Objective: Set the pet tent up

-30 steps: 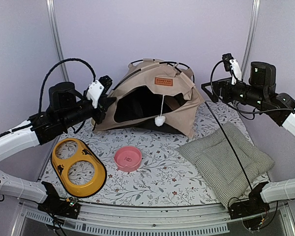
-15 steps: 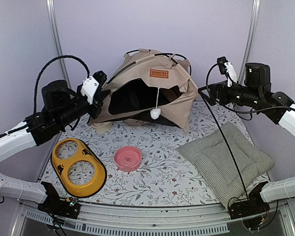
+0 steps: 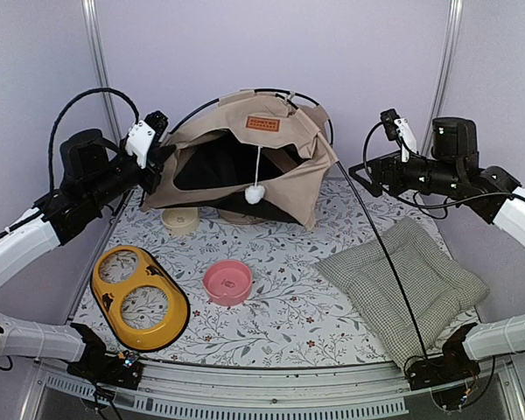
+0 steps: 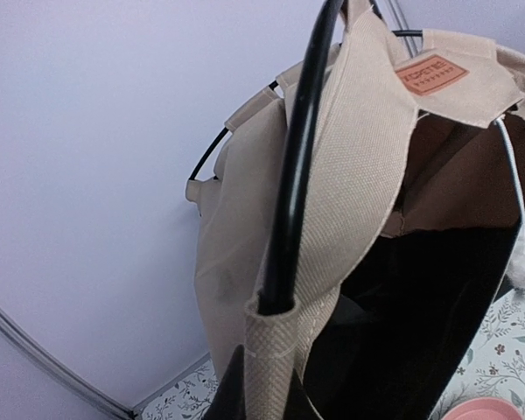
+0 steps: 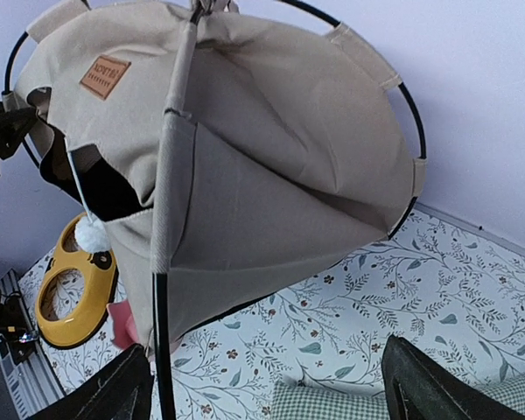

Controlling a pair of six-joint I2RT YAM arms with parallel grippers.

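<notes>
The pet tent hangs tilted over the back of the mat, a beige fabric shell with a black lining, an orange-brown label and a white pompom dangling in its opening. My left gripper is shut on the tent's left edge. In the left wrist view its jaws pinch the woven sleeve that a black pole enters. My right gripper stands open just right of the tent, holding nothing. In its wrist view it faces the tent's side. A long black pole runs from the tent down to the near right.
A floral mat covers the table. On it lie a yellow two-hole bowl stand, a pink bowl, a small cream bowl under the tent's left edge, and a green-checked cushion at the right. Purple walls close the back.
My left arm has raised the tent and carried it left and back, uncovering the cream bowl. The right gripper has drifted slightly left and stayed open.
</notes>
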